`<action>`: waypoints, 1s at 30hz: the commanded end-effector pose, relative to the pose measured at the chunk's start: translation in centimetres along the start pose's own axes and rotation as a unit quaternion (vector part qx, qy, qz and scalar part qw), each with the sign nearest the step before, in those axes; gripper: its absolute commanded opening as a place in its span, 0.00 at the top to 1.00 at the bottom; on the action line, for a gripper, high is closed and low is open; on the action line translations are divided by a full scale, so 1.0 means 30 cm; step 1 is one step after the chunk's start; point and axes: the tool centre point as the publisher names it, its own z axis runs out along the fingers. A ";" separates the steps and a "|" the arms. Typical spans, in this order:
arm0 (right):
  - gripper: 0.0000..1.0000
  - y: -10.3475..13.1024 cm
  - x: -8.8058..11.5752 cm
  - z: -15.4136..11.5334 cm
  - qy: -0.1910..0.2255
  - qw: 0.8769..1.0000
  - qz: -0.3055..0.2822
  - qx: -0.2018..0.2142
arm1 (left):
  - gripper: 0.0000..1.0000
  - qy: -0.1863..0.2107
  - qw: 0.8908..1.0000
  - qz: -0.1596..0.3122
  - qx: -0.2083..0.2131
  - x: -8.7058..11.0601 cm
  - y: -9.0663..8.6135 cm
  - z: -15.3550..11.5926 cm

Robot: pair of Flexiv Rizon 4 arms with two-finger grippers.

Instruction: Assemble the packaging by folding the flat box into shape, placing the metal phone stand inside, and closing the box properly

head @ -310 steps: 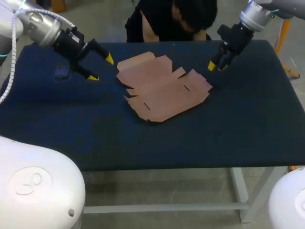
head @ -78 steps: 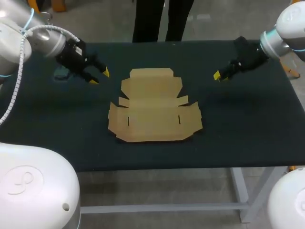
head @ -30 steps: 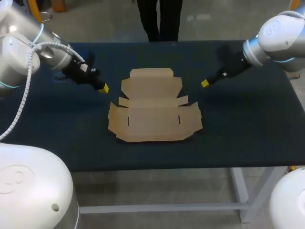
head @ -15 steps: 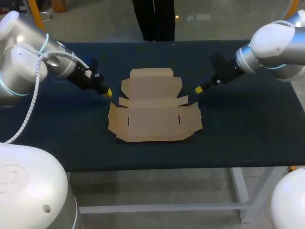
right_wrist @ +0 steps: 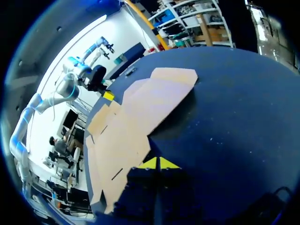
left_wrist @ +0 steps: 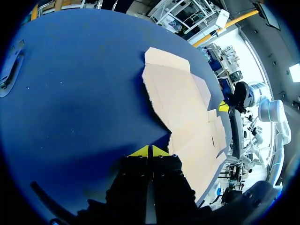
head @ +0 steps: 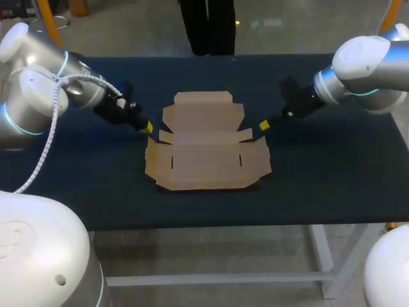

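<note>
Over the last second both arms have barely moved, their claws already beside the flat box (head: pixel 208 150), which has not shifted. The box lies unfolded in the middle of the table, its narrower flap pointing to the far edge and its wide panel toward the near edge. The left claw (head: pixel 148 127) sits low just beside the box's left side, at the notch where the side flaps meet. Its yellow tips are pressed together and hold nothing. The right claw (head: pixel 262 125) mirrors it at the box's right side, tips likewise pressed together and empty. Whether either claw touches the cardboard cannot be told.
</note>
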 end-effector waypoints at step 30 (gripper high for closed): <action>1.00 -0.044 0.010 0.005 -0.003 0.988 0.156 -0.008 | 1.00 -0.014 1.000 -0.012 -0.004 0.004 0.030 0.010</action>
